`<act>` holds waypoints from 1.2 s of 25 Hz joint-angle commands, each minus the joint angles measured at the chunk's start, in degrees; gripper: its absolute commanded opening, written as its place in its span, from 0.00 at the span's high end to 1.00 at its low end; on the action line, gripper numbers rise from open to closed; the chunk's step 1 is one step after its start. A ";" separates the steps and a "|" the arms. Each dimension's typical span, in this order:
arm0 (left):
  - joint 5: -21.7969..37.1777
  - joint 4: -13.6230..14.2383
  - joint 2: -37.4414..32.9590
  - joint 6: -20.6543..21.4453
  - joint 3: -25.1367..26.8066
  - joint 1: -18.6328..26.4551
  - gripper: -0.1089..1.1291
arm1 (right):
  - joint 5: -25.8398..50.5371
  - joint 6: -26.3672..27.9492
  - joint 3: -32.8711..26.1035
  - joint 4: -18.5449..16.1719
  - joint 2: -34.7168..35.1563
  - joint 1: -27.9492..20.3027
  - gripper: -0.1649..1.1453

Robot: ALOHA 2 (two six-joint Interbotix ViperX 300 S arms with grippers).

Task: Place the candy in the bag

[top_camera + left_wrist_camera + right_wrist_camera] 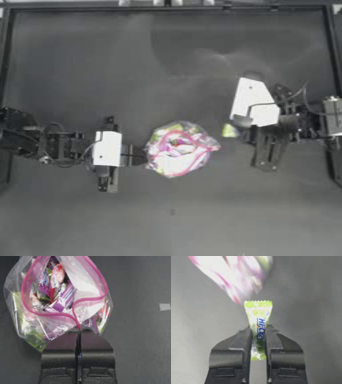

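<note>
beside bag (179, 149), gripped candy (230, 131)

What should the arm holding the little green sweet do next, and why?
Probably carry it a little farther toward the bag and over its mouth. The right gripper is pinching the candy just beside the bag, not yet above it, while the left gripper clamps the pink strip, and the mouth gapes open.

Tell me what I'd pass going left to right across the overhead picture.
Left gripper, pinching the clear plastic zip bag's edge → clear bag of colourful sweets with pink strip → small pale yellow-green wrapped candy → right gripper holding it.
</note>
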 commanded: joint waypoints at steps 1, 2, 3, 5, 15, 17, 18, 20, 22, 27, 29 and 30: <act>-0.26 0.00 -1.14 -0.09 -1.67 0.00 0.84 | -2.72 -0.26 -4.31 -1.32 1.49 1.32 0.54; -0.26 0.09 -1.05 0.00 -1.76 0.00 0.84 | -3.25 -0.35 -5.19 -1.58 2.37 1.58 0.54; -0.26 0.00 -0.97 -0.09 -1.76 0.00 0.84 | -3.52 -0.62 -6.06 -1.85 3.43 1.76 0.54; -0.26 0.00 -0.97 -0.09 -1.76 -0.18 0.84 | -3.96 -0.88 -7.82 -2.29 5.45 2.20 0.54; -0.26 0.00 -0.97 -0.09 -1.76 -0.44 0.84 | -12.57 -1.32 -10.20 -4.04 13.01 2.37 0.54; -0.26 0.00 -0.97 -0.09 -1.76 -0.53 0.84 | -13.27 -1.32 -10.20 -3.96 14.15 2.02 0.54; -0.26 0.00 -0.97 -0.09 -1.76 -0.62 0.84 | -13.36 -1.32 -10.20 -3.96 14.59 1.85 0.54; -0.18 0.00 -0.97 -0.09 -1.76 -0.62 0.84 | -13.71 -1.32 -10.28 -3.96 15.64 1.32 0.54; -0.26 0.00 -0.97 -0.09 -1.76 -0.70 0.84 | -14.68 -1.41 -10.28 -3.96 16.96 0.53 0.54; -0.18 0.00 -0.97 -0.09 -1.76 -0.70 0.84 | -17.23 -1.49 -10.37 -4.48 19.16 -0.79 0.54; -0.26 0.00 -0.97 -0.09 -1.76 -0.70 0.84 | -17.84 -1.49 -10.46 -5.01 19.95 -1.23 0.54; -0.18 0.00 -0.97 -0.09 -1.76 -0.70 0.84 | -18.19 -1.49 -10.55 -5.10 20.39 -1.41 0.54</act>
